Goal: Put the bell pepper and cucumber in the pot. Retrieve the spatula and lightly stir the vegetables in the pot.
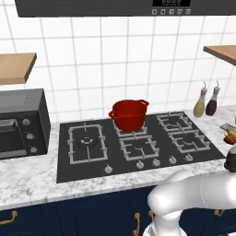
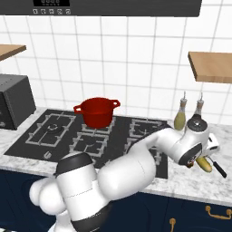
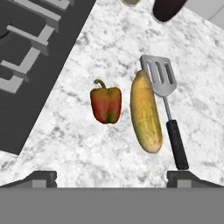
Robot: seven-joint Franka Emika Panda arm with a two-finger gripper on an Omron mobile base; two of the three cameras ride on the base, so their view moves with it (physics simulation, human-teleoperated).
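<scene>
While the pincer (image 3: 112,177) hung wide open and empty above the marble table (image 3: 65,144) to the right of the hob (image 1: 133,145), nothing of the task had yet been moved. In the hand view the bell pepper (image 3: 106,103) lay just beside the cucumber (image 3: 145,113), and the spatula (image 3: 162,98) lay along the cucumber's other side, its slotted head close against it. The red pot (image 1: 129,114) stood on a rear burner of the hob, well apart from all three. The step in hand looked like the first pick, most likely the pepper. The next move called for lowering the fingers astride the pepper, clear of the cucumber, closing on it, then carrying it across to the pot.
</scene>
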